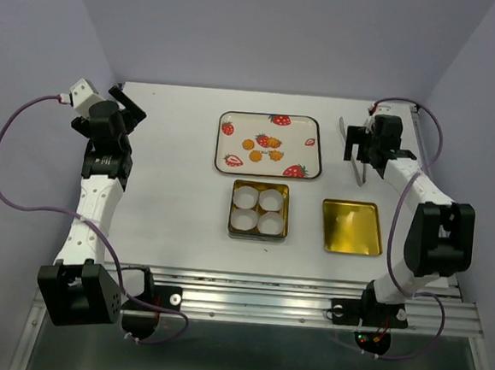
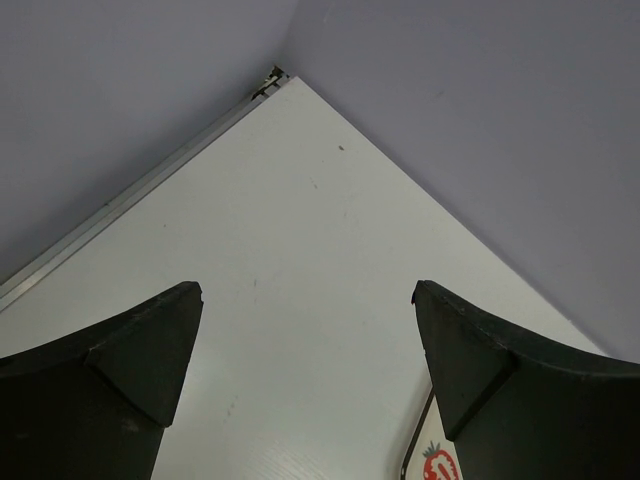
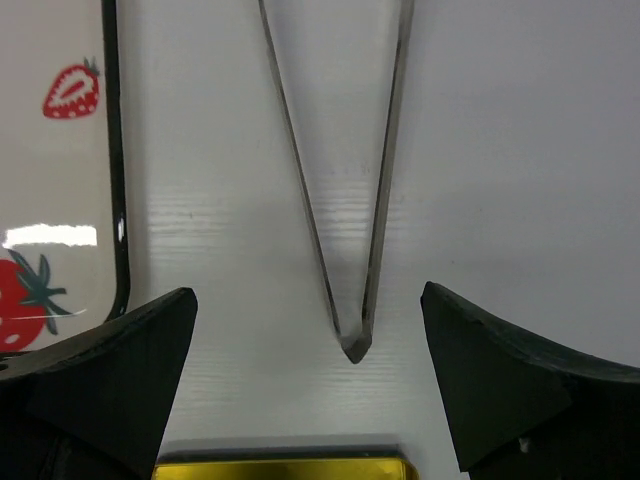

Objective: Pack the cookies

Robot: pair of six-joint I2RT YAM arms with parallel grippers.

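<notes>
While both arms reach over the far half of the table point(image 1: 169, 196), the cookies point(image 1: 256, 156) lie loose on the strawberry tray point(image 1: 297, 150) at the far centre. They are small, round and orange-yellow. The four sit close together near the tray's middle, and each is far smaller than the tray. Red strawberry pictures with green tops are printed around them on the tray's white face, inside a dark rim. That is the only printing that shows, and at this size no lettering can be read on anything.

Just in front of the tray stands a square gold tin point(image 1: 232, 208) holding four white pleated paper cups point(image 1: 248, 195) set two by two. All four cookies are on the tray, not in the cups. To the tin's right, apart from it, lies a gold lid point(image 1: 351, 227).

The right gripper point(image 3: 308, 296) is spread wide over metal tongs point(image 3: 352, 342) lying flat on the table beside the tray. The joined end of the tongs lies between the two fingers and touches neither, so the gripper grips nothing. The left gripper point(image 2: 307, 290) is spread just as wide above bare table near the far left corner, with nothing between its fingers.
</notes>
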